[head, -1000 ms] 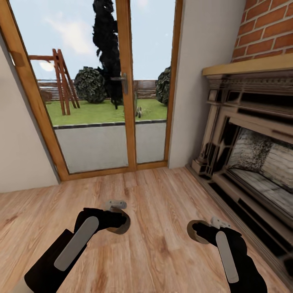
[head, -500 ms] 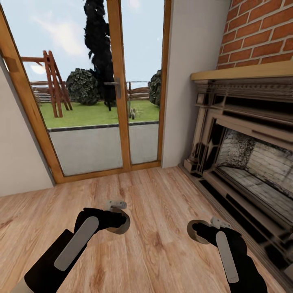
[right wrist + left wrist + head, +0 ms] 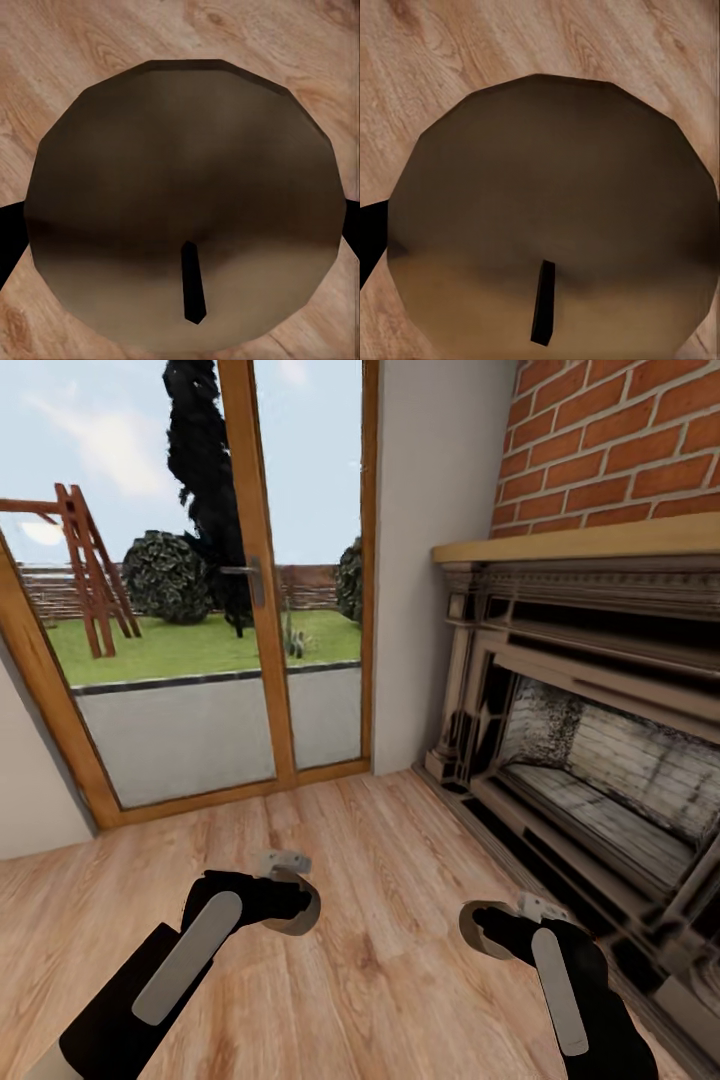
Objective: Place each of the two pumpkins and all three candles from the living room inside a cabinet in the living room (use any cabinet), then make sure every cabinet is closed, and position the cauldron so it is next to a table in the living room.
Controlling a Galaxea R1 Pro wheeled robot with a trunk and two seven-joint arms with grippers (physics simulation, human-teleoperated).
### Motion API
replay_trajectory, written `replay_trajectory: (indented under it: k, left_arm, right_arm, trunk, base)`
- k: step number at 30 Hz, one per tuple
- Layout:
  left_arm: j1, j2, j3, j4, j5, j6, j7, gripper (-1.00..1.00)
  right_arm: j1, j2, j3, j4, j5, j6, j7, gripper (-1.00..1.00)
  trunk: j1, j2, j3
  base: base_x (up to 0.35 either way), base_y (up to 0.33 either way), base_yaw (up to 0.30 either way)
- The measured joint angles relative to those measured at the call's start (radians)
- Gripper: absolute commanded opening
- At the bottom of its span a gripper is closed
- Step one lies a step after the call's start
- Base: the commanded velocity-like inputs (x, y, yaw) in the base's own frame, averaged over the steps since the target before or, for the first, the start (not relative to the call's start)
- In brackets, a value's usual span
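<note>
Two candles are in hand. In the head view, my left gripper (image 3: 288,902) is shut on one beige-grey candle (image 3: 300,912) held low over the plank floor. My right gripper (image 3: 488,932) is shut on a second candle (image 3: 474,930) at the same height. The left wrist view looks down on the round top of the left candle (image 3: 555,195) and its dark wick (image 3: 542,304). The right wrist view gives the same look at the right candle (image 3: 184,180), with dark fingers (image 3: 6,240) at its sides. The pumpkins, cabinet, cauldron and table are out of view.
An ornate stone fireplace (image 3: 590,740) runs along the right under a red brick chimney (image 3: 620,450). A wood-framed glass door (image 3: 250,610) to the garden stands ahead on the left. Light wood floor (image 3: 380,980) spreads beneath both arms.
The whole view has shifted left as the camera turned right, bringing more of the fireplace into sight. Both arms and their candles keep the same place in the picture.
</note>
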Motion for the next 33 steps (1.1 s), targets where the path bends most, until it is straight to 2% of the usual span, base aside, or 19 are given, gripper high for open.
replay_trajectory:
  k: [6,22,24,28,33]
  left_arm:
    - [0.0,0.001,0.001,0.0,0.001,0.001,0.0,-1.0]
    - [0.0,0.001,0.0,0.003,0.002,0.0,0.001,-1.0]
    - [0.0,0.001,0.0,0.003,0.003,0.0,0.0,-1.0]
    - [0.0,0.001,-0.001,0.004,0.007,0.001,0.0,-1.0]
    - [0.0,0.0,-0.003,0.048,0.009,0.001,-0.001,-1.0]
  right_arm:
    - [0.0,0.0,0.0,0.001,0.001,0.0,0.0,-1.0]
    - [0.0,-0.003,0.0,0.01,0.001,0.003,0.0,-1.0]
    - [0.0,-0.007,0.0,0.011,0.0,0.022,0.0,-1.0]
    - [0.0,-0.035,-0.002,0.011,-0.002,0.116,0.002,-1.0]
    - [-0.001,-0.057,-0.012,0.015,-0.002,0.131,0.005,-1.0]
  trunk:
    - [0.0,0.0,0.005]
    - [-0.061,0.112,0.069]
    - [-0.069,0.126,0.077]
    - [-0.084,0.154,0.093]
    - [-0.103,0.189,0.113]
  base:
    - [0.0,0.0,-0.267]
    - [0.0,0.0,-0.267]
    - [0.0,0.0,-0.268]
    - [0.0,0.0,-0.268]
    - [0.0,0.0,-0.268]
